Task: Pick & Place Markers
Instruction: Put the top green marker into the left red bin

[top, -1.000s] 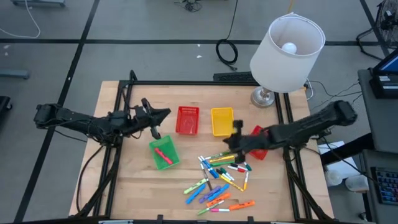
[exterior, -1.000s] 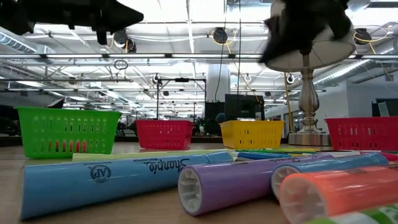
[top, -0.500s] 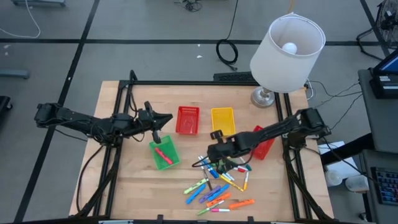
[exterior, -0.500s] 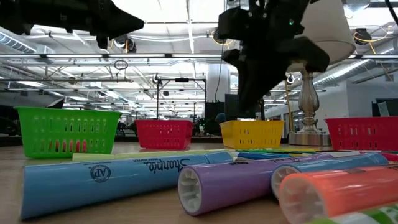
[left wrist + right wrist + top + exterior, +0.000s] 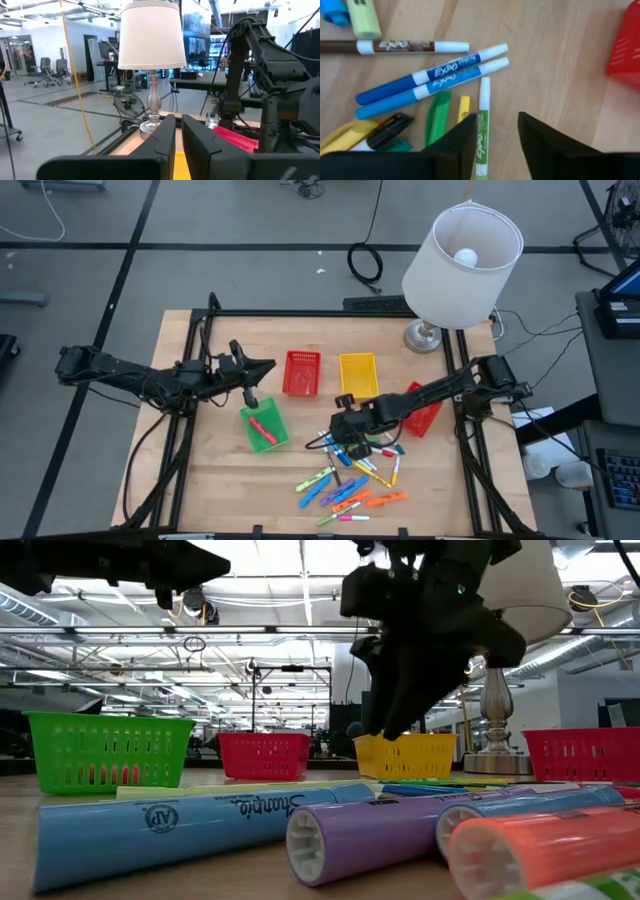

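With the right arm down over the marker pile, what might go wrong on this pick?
1. The right gripper is open over a thin green-and-white marker that lies close beside a yellow marker and a green cap; closing may catch two or nudge neighbours.
2. The two blue-and-white markers lie side by side just ahead and could roll if bumped.
3. The red mesh basket sits nearby, so a wide swing might clip it.

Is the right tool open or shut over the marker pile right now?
Open. In the right wrist view the right tool shows a clear gap between its fingers, nothing gripped, with a green marker on the table below.
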Tool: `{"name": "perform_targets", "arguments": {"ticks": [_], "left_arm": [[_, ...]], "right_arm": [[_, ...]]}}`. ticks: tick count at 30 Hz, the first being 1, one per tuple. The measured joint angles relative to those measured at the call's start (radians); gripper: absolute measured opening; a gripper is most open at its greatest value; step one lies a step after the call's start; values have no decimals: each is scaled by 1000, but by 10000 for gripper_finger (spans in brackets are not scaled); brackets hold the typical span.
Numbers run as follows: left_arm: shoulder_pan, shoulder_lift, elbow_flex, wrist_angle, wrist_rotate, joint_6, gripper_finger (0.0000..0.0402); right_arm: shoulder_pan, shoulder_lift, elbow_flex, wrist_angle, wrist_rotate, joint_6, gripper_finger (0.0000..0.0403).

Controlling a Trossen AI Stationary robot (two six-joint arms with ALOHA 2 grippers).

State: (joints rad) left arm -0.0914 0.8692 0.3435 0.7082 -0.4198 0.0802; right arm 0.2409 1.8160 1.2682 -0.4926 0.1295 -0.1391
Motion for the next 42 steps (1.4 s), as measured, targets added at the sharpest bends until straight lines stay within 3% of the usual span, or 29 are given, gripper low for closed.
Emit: {"name": "perform_targets", "arguments": {"ticks": [6, 11, 30, 34, 42], "left_arm": [[0, 0, 0, -1, 0, -4, 37], [-1, 0, 0, -4, 0, -6, 37], [-1, 0, 0, -10, 0, -6, 37], [-1, 0, 0, -10, 1, -6, 37], [-1, 0, 0, -25, 1, -6, 37]], "right_arm": [[-24, -1, -42, 50, -18, 12, 160], [-48, -1, -103, 135, -76, 23, 150], [-66, -6, -244, 251, -81, 48, 133], [-68, -7, -266, 268, -83, 40, 109], [-68, -8, -286, 325, -79, -31, 16]]}}
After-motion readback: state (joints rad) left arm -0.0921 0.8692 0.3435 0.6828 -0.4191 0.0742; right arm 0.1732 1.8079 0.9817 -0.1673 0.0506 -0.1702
